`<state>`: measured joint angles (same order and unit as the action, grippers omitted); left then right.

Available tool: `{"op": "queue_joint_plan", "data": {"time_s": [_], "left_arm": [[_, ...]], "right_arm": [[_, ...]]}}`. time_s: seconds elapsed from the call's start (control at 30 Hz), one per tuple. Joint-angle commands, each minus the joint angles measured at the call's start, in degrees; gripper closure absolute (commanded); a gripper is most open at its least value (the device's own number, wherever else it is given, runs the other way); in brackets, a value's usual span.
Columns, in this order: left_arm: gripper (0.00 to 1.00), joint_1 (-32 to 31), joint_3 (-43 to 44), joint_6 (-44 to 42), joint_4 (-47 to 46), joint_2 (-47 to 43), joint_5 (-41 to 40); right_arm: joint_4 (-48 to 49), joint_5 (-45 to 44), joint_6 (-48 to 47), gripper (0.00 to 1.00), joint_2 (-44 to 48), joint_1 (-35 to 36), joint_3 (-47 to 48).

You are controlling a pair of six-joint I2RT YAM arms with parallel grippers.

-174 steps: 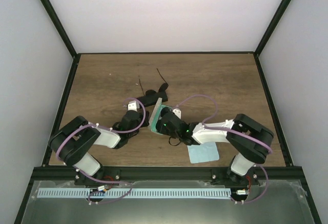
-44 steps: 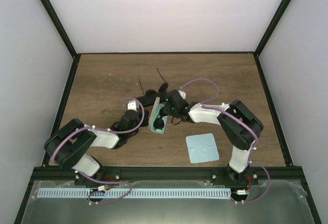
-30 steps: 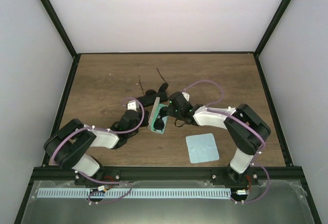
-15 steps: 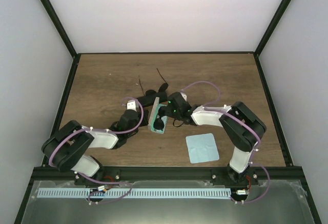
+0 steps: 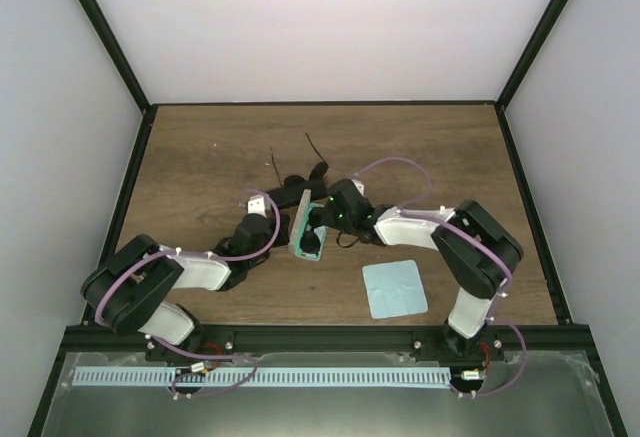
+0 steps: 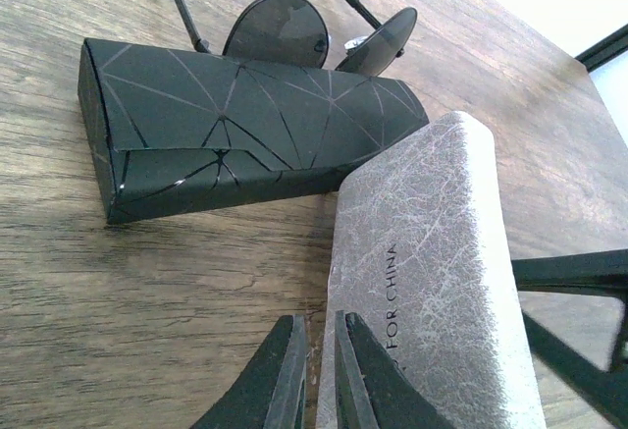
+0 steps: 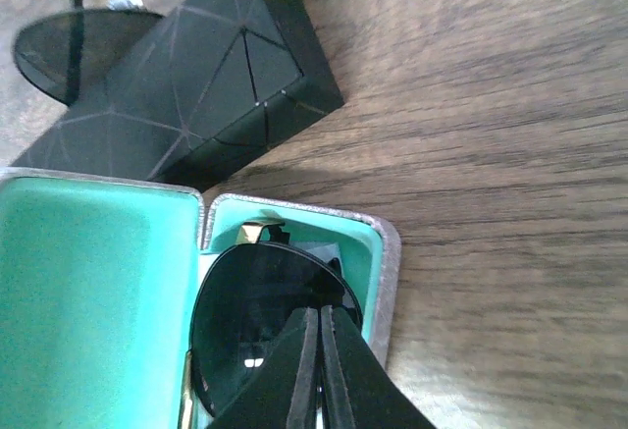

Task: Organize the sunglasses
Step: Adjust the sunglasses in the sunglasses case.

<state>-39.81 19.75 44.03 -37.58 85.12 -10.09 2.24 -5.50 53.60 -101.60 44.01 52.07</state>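
An open silver case lies mid-table, its teal tray (image 5: 305,253) flat and its lid (image 5: 299,215) standing up. My left gripper (image 5: 288,227) is shut on the lid's edge; in the left wrist view the fingers (image 6: 292,375) nip the silver lid (image 6: 422,272). My right gripper (image 5: 322,229) is shut on one pair of sunglasses (image 7: 257,316), whose dark round lens lies inside the teal tray (image 7: 378,242). The second pair of sunglasses (image 5: 318,170) lies open on the table behind a black case; its lenses show in the left wrist view (image 6: 280,28).
A closed black case with a line pattern (image 5: 296,191) lies just behind the silver one, touching it; it also shows in both wrist views (image 6: 245,134) (image 7: 196,95). A light blue cloth (image 5: 394,289) lies at the front right.
My right gripper has moved from the front part of the open case back to the rear lens of the sunglasses. In the last half second almost nothing moved. My left gripper has kept its hold on the lid.
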Motion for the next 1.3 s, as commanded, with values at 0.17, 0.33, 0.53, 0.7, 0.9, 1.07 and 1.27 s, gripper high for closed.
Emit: {"op": "queue_joint_plan", "data": {"time_s": [0.17,0.33,0.53,0.7,0.9,1.07,1.27], "left_arm": [[0.89,-0.27,1.41,-2.24,1.51,-1.63,-2.82],[0.88,-0.13,3.19,-6.17,4.58,-3.41,-5.49],[0.86,-0.26,6.81,-9.32,6.42,-1.46,-3.97],[0.86,-0.22,9.01,-9.07,7.05,1.73,-3.07],[0.86,-0.27,10.63,-9.20,9.70,1.61,-4.79],[0.86,-0.23,11.27,-9.50,10.20,1.34,-4.55],[0.86,-0.23,11.98,-9.49,10.75,2.40,-4.63]], "right_arm": [[-2.24,-8.41,-0.03,0.85,16.96,0.18,-5.49],[2.09,-5.33,0.08,0.50,21.98,-0.16,-13.29],[14.04,7.58,-0.47,0.10,23.11,-0.77,-19.42],[11.45,11.88,-1.83,0.16,17.15,-0.82,-13.71],[11.74,8.30,1.12,0.84,15.64,-1.07,-14.63],[11.13,8.84,0.82,0.99,12.21,-1.03,-14.13],[13.56,10.41,1.75,0.99,7.74,-1.03,-14.64]]}}
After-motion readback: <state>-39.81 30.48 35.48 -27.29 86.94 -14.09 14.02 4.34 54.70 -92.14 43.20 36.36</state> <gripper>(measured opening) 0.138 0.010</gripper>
